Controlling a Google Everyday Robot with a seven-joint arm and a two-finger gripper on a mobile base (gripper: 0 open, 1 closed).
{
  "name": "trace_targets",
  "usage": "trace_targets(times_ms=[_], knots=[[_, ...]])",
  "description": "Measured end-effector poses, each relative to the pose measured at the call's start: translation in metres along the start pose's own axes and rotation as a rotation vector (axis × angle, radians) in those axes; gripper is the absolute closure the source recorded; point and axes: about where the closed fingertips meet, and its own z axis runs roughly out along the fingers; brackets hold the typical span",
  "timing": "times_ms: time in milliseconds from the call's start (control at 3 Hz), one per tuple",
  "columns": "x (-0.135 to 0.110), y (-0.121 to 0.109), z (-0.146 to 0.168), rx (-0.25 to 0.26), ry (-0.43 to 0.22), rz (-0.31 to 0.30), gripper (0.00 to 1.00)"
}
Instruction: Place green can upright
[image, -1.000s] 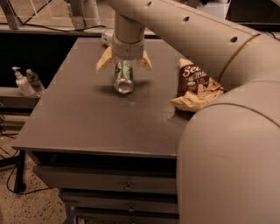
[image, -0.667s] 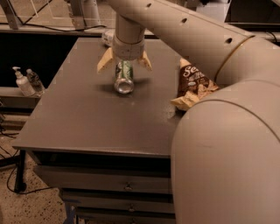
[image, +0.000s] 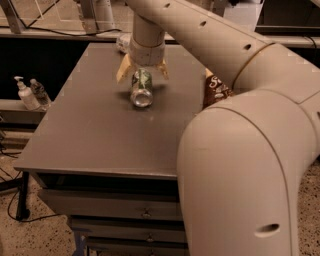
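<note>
The green can (image: 142, 88) lies on its side on the grey table (image: 85, 130), towards the back middle. Its shiny silver end faces the camera. My gripper (image: 143, 73) hangs at a slight tilt over the can's far end. The two yellowish fingers (image: 123, 70) are spread wide on either side of the can, with a gap to it on each side. The gripper is open and holds nothing. My arm's large elbow fills the right foreground.
A brown snack bag (image: 216, 90) lies to the right of the can, partly hidden by my arm. A clear bottle (image: 122, 43) lies at the table's back edge behind the gripper. Two small bottles (image: 29, 92) stand on a shelf at the left. Drawers (image: 115, 212) sit under the tabletop.
My arm's elbow has swung to the left and now hides more of the snack bag. The gripper and the can have stayed where they were.
</note>
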Motion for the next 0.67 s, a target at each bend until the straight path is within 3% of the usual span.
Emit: trace_targets(times_ms=[667], knots=[[-0.0051,-0.0056,-0.0009,-0.009,-0.004,-0.012,0.64]])
